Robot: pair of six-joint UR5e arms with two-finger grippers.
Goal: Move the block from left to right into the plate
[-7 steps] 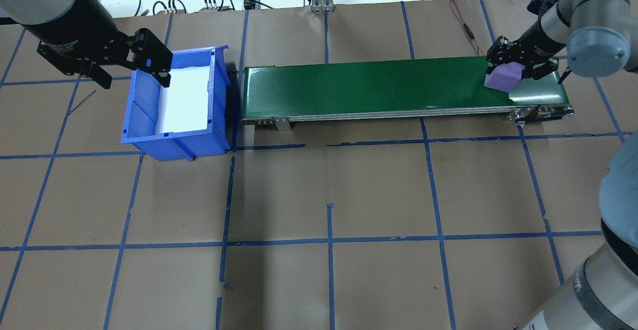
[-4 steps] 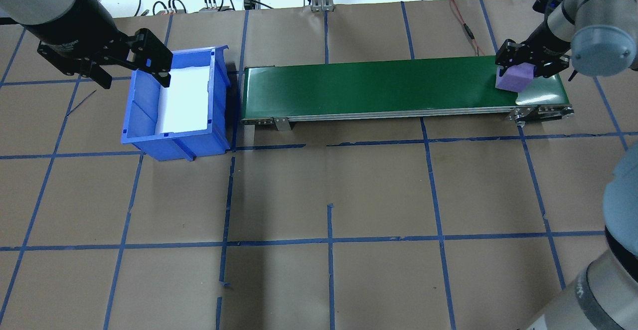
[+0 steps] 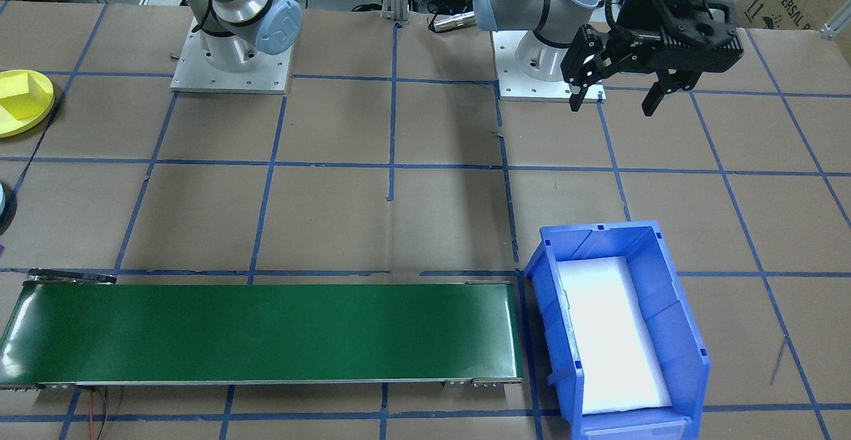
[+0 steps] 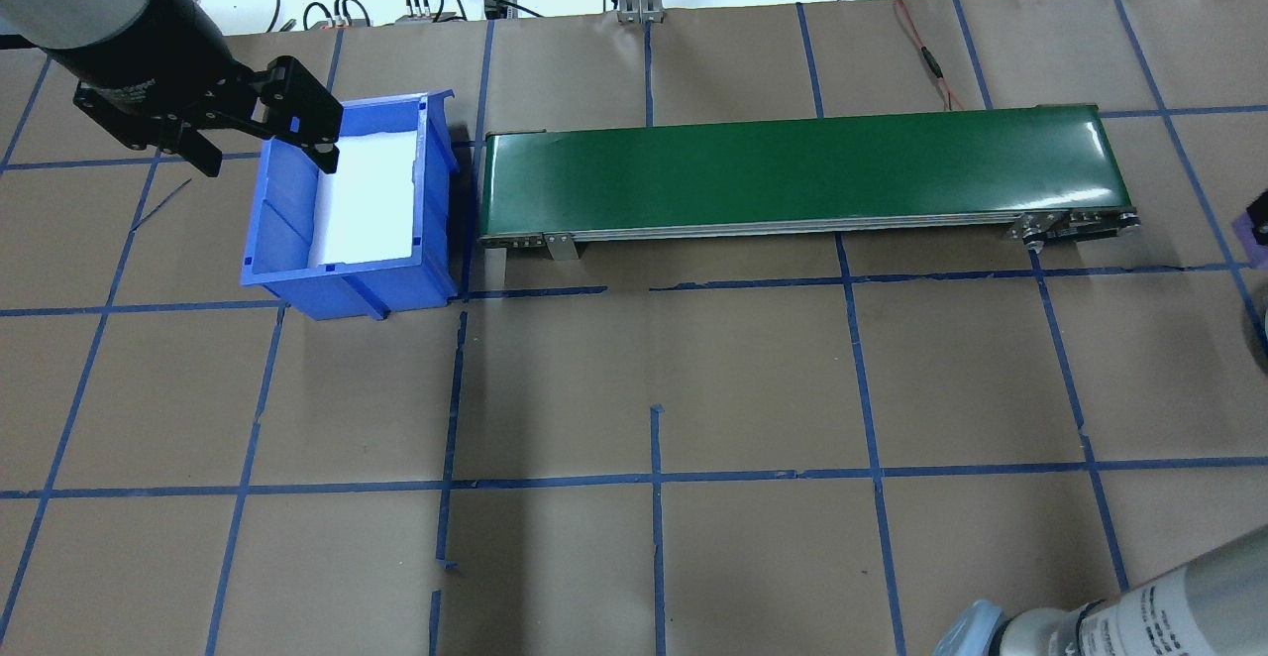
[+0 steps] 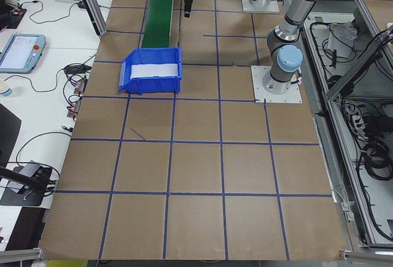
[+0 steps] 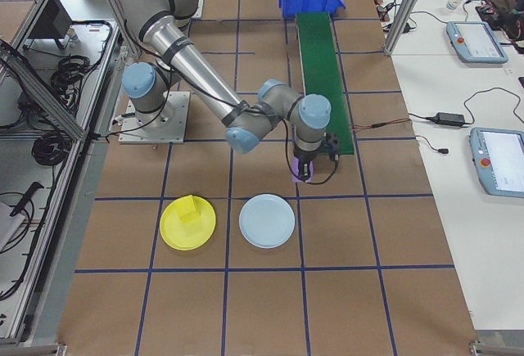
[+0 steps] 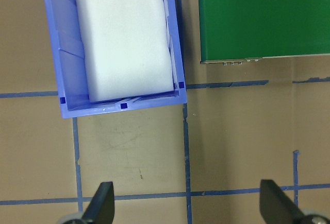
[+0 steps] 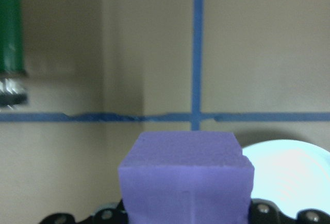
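We see the right gripper (image 6: 301, 172) pinching the purple block (image 8: 186, 176), which fills the lower middle of the right wrist view and hangs above the brown table paper (image 8: 268, 54), clear of the green conveyor belt (image 6: 322, 69). From the right side, the block sits past the belt's end, near the pale blue plate (image 6: 267, 221) but not over it; the plate's rim also shows just beside the block in the wrist view. A yellow plate (image 6: 187, 223) with a yellow block on it lies beside the pale blue one.

At the other end, the left gripper (image 3: 615, 98) hangs with its fingers spread wide and nothing between them, above the table just beside the blue bin (image 4: 287, 230). The bin holds a white foam liner (image 7: 124, 38) and stands just off the belt's end.
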